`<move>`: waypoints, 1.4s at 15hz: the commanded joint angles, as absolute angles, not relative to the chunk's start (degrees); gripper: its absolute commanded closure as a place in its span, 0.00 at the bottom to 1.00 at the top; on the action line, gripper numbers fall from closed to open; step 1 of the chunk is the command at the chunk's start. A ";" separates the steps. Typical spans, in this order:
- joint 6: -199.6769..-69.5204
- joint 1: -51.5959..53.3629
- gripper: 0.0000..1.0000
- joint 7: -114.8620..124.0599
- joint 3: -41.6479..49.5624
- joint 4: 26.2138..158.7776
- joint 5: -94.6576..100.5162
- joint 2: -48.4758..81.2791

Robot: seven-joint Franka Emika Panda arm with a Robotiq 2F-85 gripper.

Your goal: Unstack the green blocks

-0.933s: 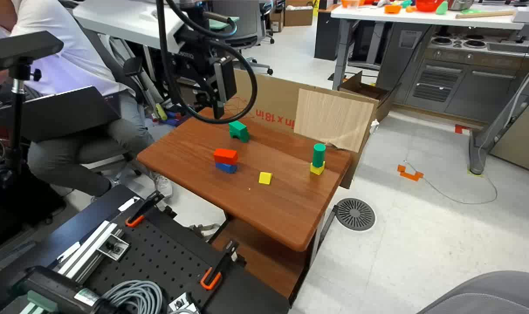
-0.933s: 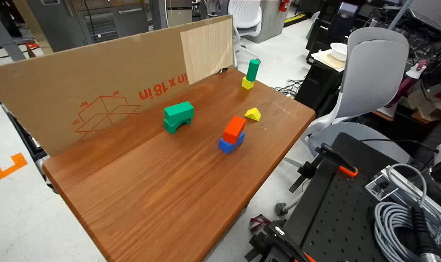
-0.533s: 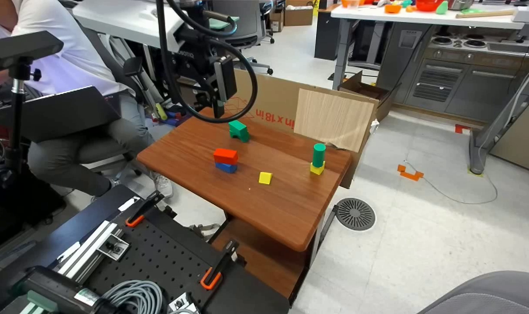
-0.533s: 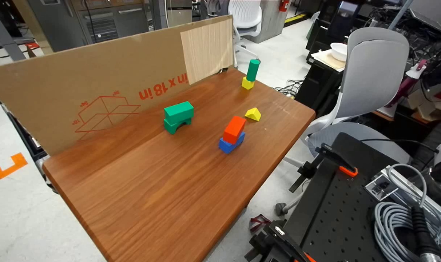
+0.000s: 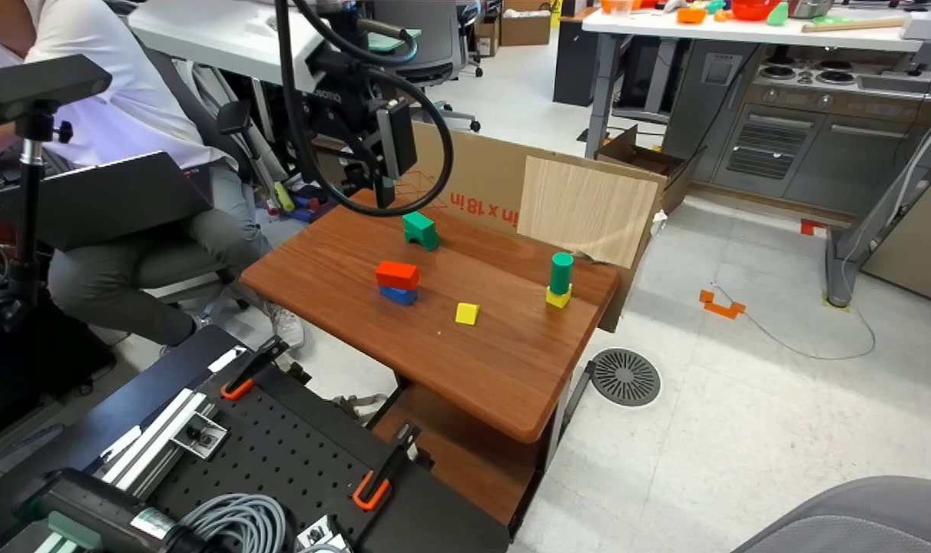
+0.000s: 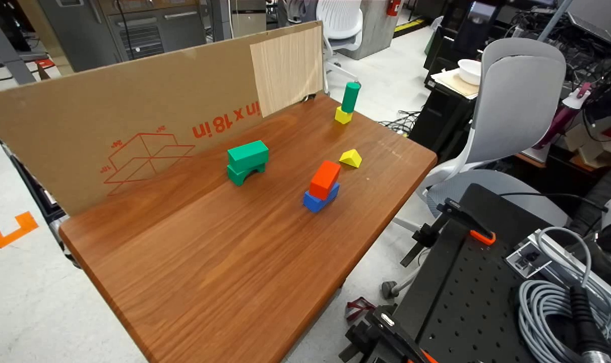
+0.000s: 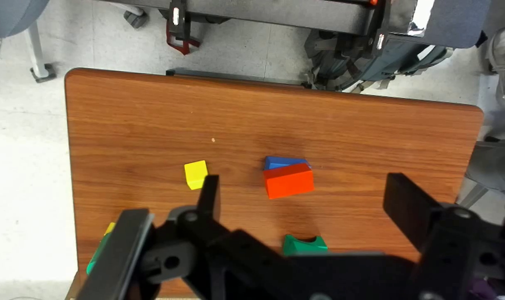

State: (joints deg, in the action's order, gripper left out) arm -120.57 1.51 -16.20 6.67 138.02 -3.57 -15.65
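Note:
Two green blocks are stacked on the brown table. In both exterior views the upper green block (image 5: 419,223) (image 6: 247,156) is a plain rectangular one. It rests on the lower green block (image 5: 422,240) (image 6: 237,175), which has an arch cut in its side. In the wrist view the green stack (image 7: 303,246) is mostly hidden behind the gripper's body. My gripper (image 7: 304,179) is open, with its fingers wide apart and nothing between them. It hangs above the table, apart from the blocks. In an exterior view it is partly hidden by a cable loop.
A red block (image 6: 324,179) lies on a blue block (image 6: 317,202). A yellow wedge (image 6: 351,158) lies near them. A green cylinder (image 6: 350,97) stands on a yellow block (image 6: 343,116) near a table corner. A cardboard panel (image 6: 134,121) stands along the far table edge.

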 commanded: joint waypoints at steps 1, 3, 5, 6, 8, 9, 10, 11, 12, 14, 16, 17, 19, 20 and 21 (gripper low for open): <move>-120.17 0.82 0.00 -15.37 5.70 137.20 -3.80 -14.73; -120.81 1.04 0.00 -13.15 4.79 135.91 -3.36 -12.35; -120.93 1.48 0.00 -11.20 3.43 134.48 -2.90 -9.10; -121.26 1.75 0.00 -9.92 2.54 133.41 -2.72 -6.85; -122.43 2.10 0.00 -6.01 0.58 130.86 -2.63 -1.75; -123.63 2.24 0.00 -3.71 -0.28 129.60 -2.57 0.73; -124.25 2.49 0.00 -1.06 -1.24 127.80 -1.52 3.87; -125.17 2.77 0.00 1.53 -1.91 126.35 -0.48 6.47; -126.56 3.18 0.00 4.87 -2.45 124.68 1.00 9.42; -125.75 4.16 0.00 9.10 -2.74 120.70 2.88 14.66; -125.20 5.37 0.00 12.83 -2.36 116.87 4.10 18.93; -125.01 6.01 0.00 14.45 -2.08 114.77 4.73 21.02; -125.16 6.90 0.00 16.65 -1.67 110.56 5.30 24.75; -124.97 7.20 0.00 17.46 -1.53 108.51 5.29 26.34; -125.00 7.43 0.00 17.89 -1.45 106.58 5.04 27.83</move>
